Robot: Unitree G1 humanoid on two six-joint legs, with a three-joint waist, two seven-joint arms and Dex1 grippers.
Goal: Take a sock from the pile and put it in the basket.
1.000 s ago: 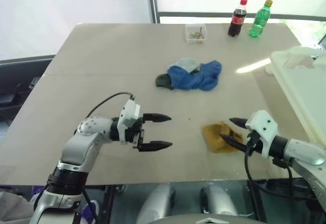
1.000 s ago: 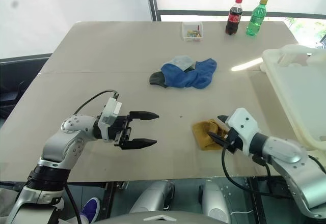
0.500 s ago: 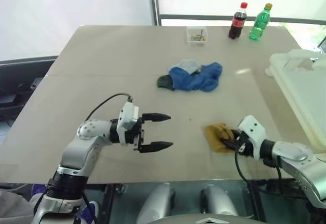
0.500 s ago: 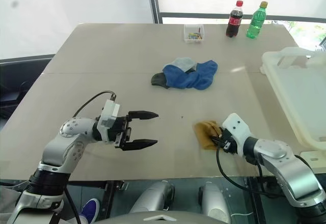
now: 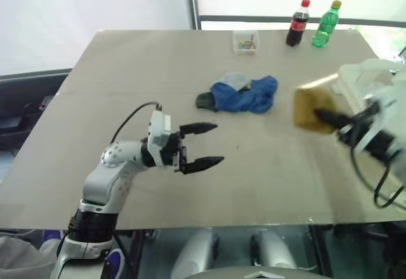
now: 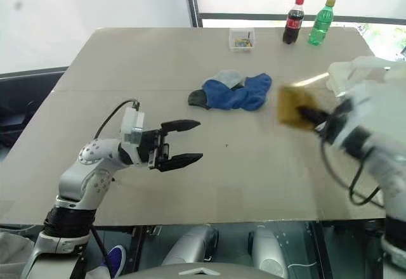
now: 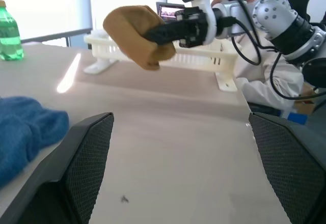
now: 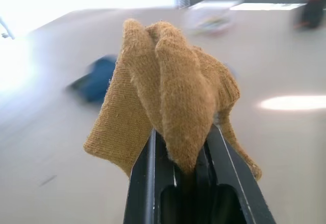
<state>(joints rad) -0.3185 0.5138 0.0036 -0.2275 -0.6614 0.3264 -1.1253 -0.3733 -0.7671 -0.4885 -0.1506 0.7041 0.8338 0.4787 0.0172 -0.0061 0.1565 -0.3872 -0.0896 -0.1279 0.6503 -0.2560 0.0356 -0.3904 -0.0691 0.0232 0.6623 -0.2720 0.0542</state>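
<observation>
On the beige table (image 5: 127, 70), the right gripper (image 5: 330, 117) pinches a mustard sock (image 5: 309, 106) in the air beside the cream basket (image 5: 374, 76); the left gripper (image 5: 206, 144) hovers, jaws spread, near the pile (image 5: 241, 94).

We saw the pile (image 5: 240, 94) of socks at the centre of the table (image 5: 127, 70). Behind it, along the table's upper edge, a small box (image 5: 244, 42) sat left of two bottles (image 5: 297, 23). The basket (image 5: 365, 76) stood at the right edge. One sock (image 5: 307, 109) hung above the table, between pile and basket.
</observation>
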